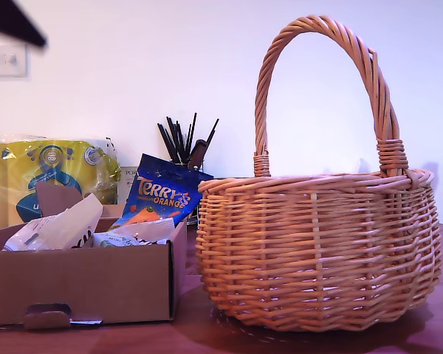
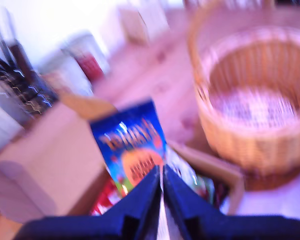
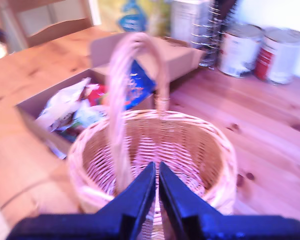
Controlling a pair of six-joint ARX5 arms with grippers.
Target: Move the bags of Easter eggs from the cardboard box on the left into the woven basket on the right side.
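1. Basket [image 1: 317, 251]: stands on the wooden table [image 3: 280, 135] at the exterior view's right, just beside the box, handle upright. Its bare woven floor shows in the second wrist view; no bag lies in the part visible, so the transfer appears to be at its start.
2. Box [image 1: 81, 284]: at the exterior view's left, flaps up, tab in the front wall. All bags in view sit inside it.
3. Blue bag [image 1: 161, 193]: marked "Terry's Orange", propped upright at the box end nearest the basket, standing above the wall.
4. White bag [image 1: 59, 227]: lies tilted at the box's far end from the basket. A pale bag [image 1: 136, 232] lies between the two; a red bag [image 3: 94, 93] shows only from above.
5. My first gripper [image 2: 162, 192]: above the box, aimed at the blue bag, jaws nearly together, nothing between them. The picture is blurred.
6. My second gripper [image 3: 156, 187]: above the basket rim, jaws nearly together, empty.
7. Step in hand, as judged: approach to the first pick. The next move calls for parting the first jaws, descending onto the blue bag's top edge, then clearing the handle.
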